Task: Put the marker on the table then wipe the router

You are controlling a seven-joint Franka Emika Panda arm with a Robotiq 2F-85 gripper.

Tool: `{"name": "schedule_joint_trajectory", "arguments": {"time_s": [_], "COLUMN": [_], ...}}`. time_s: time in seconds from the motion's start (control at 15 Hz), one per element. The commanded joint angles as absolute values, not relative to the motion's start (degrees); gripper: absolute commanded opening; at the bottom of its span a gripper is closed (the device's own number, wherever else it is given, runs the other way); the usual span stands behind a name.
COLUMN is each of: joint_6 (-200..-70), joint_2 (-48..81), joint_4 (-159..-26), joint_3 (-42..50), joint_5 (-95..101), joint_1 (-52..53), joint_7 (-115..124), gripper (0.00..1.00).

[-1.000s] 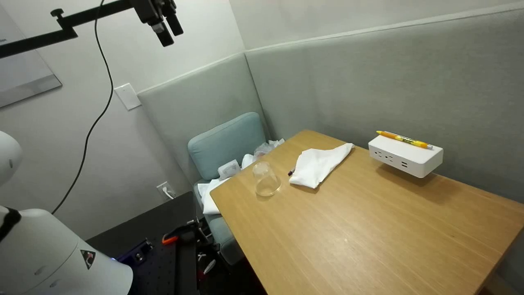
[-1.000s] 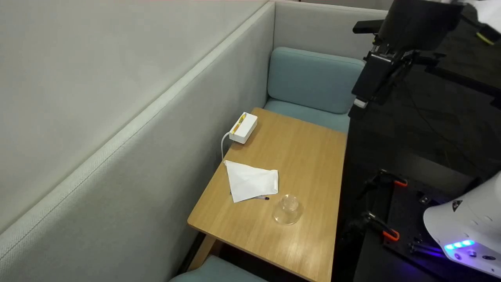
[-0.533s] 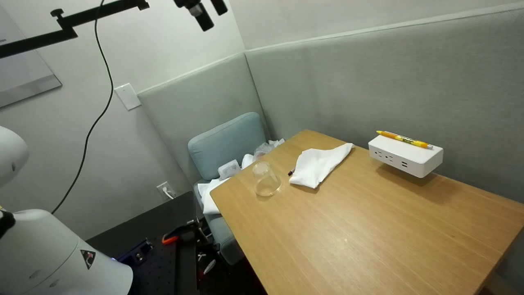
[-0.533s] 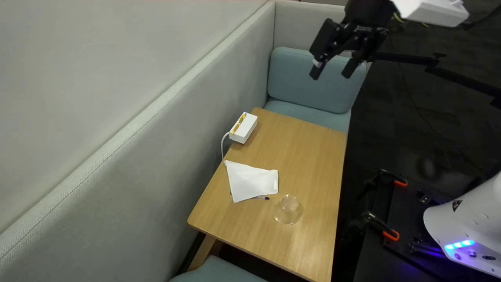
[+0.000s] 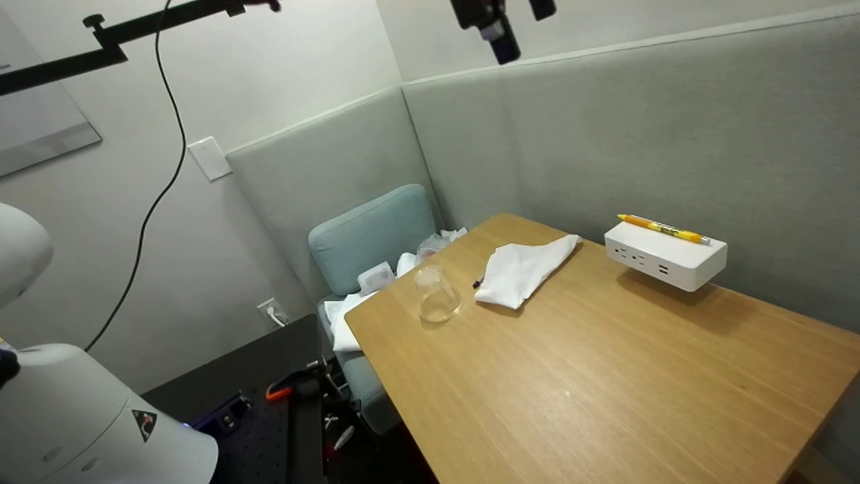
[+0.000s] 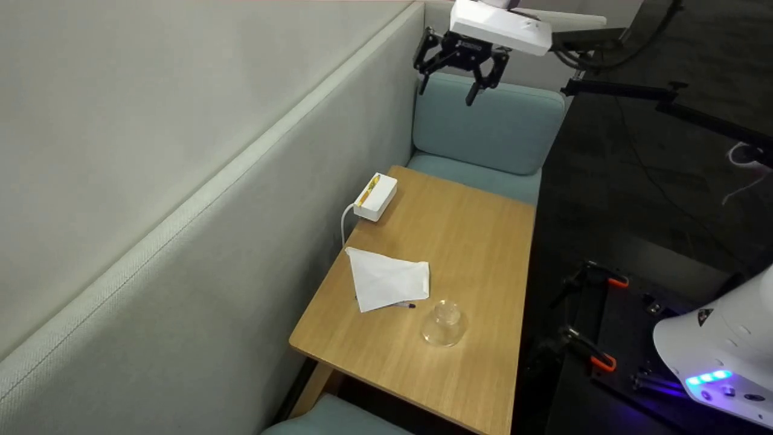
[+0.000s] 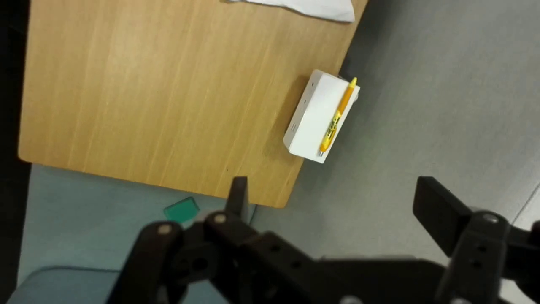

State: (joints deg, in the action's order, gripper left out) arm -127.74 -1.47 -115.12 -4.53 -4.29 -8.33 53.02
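Note:
A yellow-orange marker point(image 5: 662, 230) lies along the top of a white box with sockets point(image 5: 645, 263), the router, at the wall-side edge of the wooden table point(image 5: 605, 376). Marker point(image 6: 369, 190) and box point(image 6: 381, 199) show in an exterior view. The wrist view also shows the marker point(image 7: 337, 120) on the box point(image 7: 310, 122). A white cloth point(image 5: 524, 269) lies on the table, also in an exterior view point(image 6: 389, 281); its corner point(image 7: 320, 7) shows in the wrist view. My gripper point(image 7: 333, 181) is open and empty, high above the box end of the table point(image 6: 446, 96).
A dark-tipped pen point(image 6: 407, 306) sticks out from under the cloth. An upside-down clear cup point(image 5: 437, 296) stands near it. A padded wall point(image 5: 605, 134) runs along the table. A green item point(image 7: 182, 210) lies on the seat. A black mount arm point(image 6: 628, 92) stands behind.
My gripper has swung from the robot's side, near the black mount arm, across towards the padded wall and the box end. Marker, box, cloth and cup have not moved.

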Motion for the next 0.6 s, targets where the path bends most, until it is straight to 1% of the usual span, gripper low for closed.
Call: {"name": "schedule_joint_trajectory", "arguments": {"time_s": [0.0, 0.13, 0.2, 0.33, 0.53], "joint_6": [-133.66, -138.38, -135.92, -138.32, -138.51], "joint_2": [8.41, 12.0, 8.56, 11.72, 12.42], "joint_4": [-108.06, -107.43, -109.94, -108.88, -108.09], "joint_3": [-1.09, 0.33, 1.0, 1.61, 1.71], "joint_5": [-4.83, -4.5, -4.85, -5.04, -5.05], "joint_1": [-6.03, -4.72, -4.72, -4.01, -3.63], "joint_7": [58.76, 59.96, 56.97, 57.54, 58.1], "gripper": [1.0, 1.0, 1.0, 1.0, 1.0]}}
